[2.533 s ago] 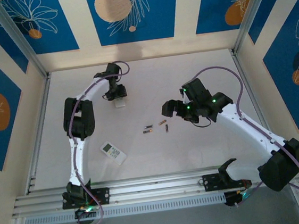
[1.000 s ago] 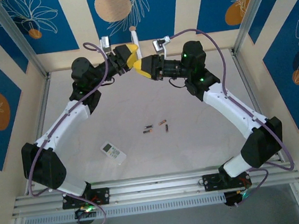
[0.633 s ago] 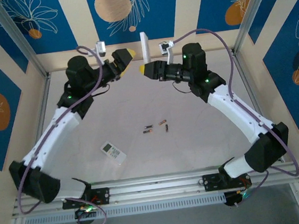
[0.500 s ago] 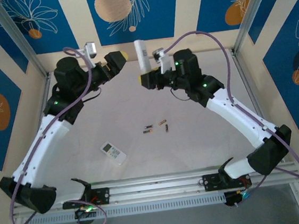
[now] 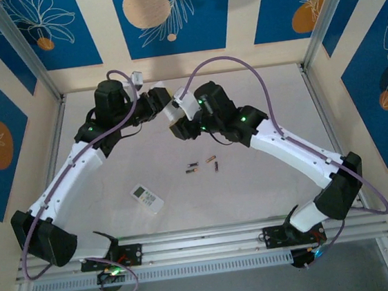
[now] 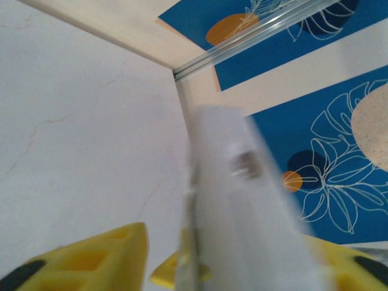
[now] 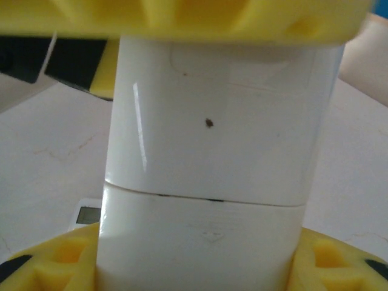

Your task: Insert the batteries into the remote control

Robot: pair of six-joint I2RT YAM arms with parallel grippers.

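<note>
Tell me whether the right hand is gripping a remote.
Yes, the right wrist view shows the white remote clamped between yellow fingers of the right hand.

The top camera looks down from above and behind the arm bases (image 5: 110,255), taking in the whole table (image 5: 208,210). Both wrist cameras sit very close to one white remote (image 5: 174,110) (image 6: 242,212) (image 7: 212,170), the left facing a far wall corner (image 6: 176,74), the right looking past it across the tabletop.
</note>
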